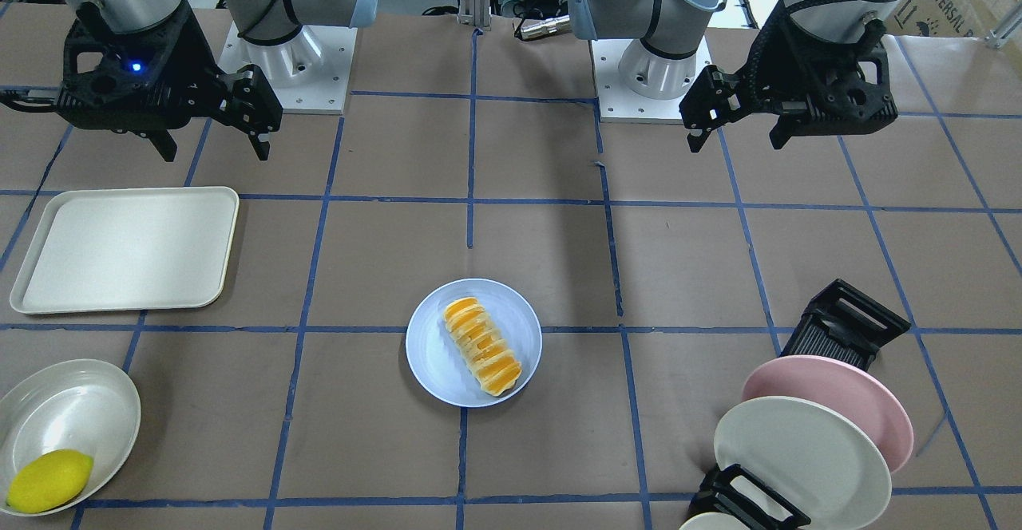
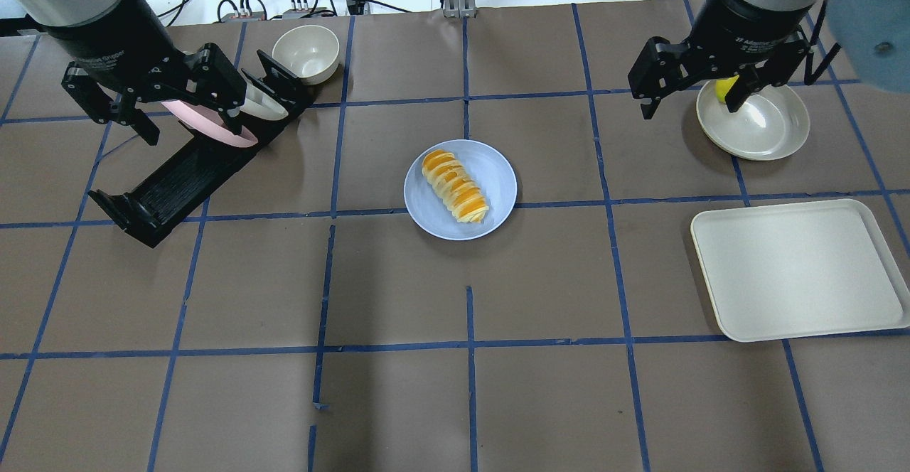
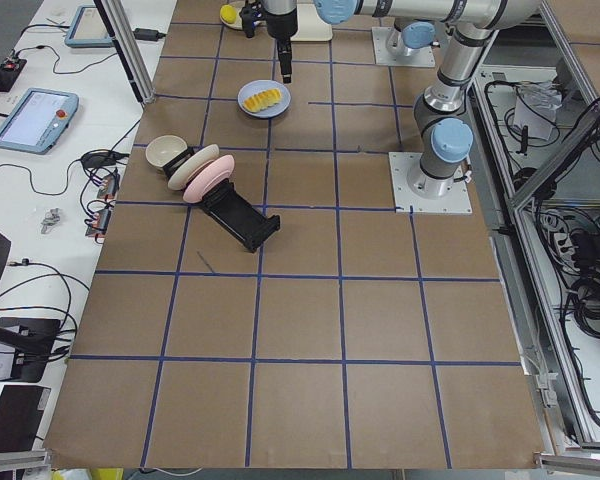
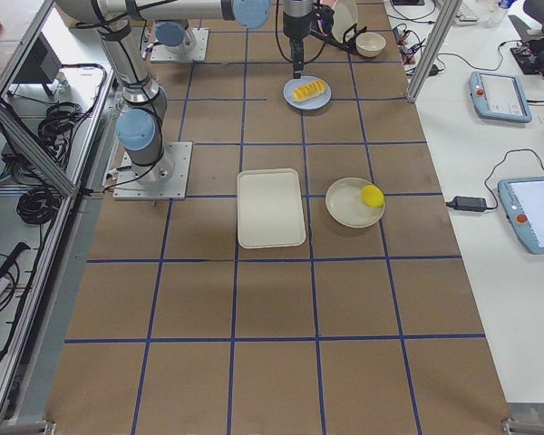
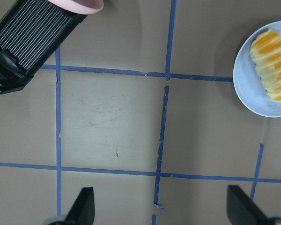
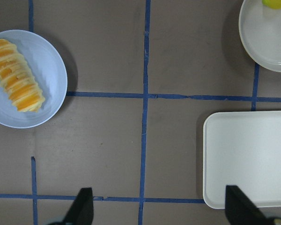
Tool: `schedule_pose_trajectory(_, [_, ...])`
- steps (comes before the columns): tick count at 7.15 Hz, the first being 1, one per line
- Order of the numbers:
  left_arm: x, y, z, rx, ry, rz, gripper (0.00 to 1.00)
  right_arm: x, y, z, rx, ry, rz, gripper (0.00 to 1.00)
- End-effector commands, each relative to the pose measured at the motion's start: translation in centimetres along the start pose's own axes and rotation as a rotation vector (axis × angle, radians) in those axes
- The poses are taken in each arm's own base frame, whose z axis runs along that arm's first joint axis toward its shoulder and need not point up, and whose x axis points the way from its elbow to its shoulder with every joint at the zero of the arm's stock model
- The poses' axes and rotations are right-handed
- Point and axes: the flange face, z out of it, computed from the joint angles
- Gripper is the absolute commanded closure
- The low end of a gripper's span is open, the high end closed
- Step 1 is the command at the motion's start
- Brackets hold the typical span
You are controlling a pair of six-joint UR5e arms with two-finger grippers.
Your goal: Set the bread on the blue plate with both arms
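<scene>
The bread [image 1: 483, 346], orange and cream striped, lies diagonally on the blue plate [image 1: 435, 366] at the table's middle. It also shows on the plate in the overhead view [image 2: 455, 186]. My left gripper [image 1: 736, 141] is open and empty, raised above the table well apart from the plate. It hangs over the dish rack in the overhead view [image 2: 193, 129]. My right gripper [image 1: 215, 152] is open and empty, raised near the lemon bowl in the overhead view [image 2: 689, 109]. The left wrist view shows the bread [image 5: 273, 65] at its upper right. The right wrist view shows the bread [image 6: 16, 75] at its upper left.
A cream tray [image 2: 796, 269] lies on my right side. A cream bowl [image 1: 68, 406] beyond it holds a yellow lemon [image 1: 48, 480]. A black dish rack [image 2: 178, 180] on my left holds a pink plate [image 1: 846, 394] and a cream-white plate [image 1: 798, 454]. A small bowl [image 2: 306, 52] stands behind it.
</scene>
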Motion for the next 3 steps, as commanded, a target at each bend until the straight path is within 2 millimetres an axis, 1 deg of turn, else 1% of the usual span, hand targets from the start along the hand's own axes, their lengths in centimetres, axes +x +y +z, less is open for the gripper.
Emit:
schedule_pose_trajectory(1, [0.03, -0.29, 0.28, -0.006, 0.001, -0.001, 0.0, 0.0, 0.06, -0.03, -0.009, 0.0, 0.0, 0.01])
schedule_pose_trajectory(3, [0.03, -0.23, 0.21, -0.005, 0.001, -0.001, 0.0, -0.01, 0.16, 0.42, -0.018, 0.0, 0.0, 0.01])
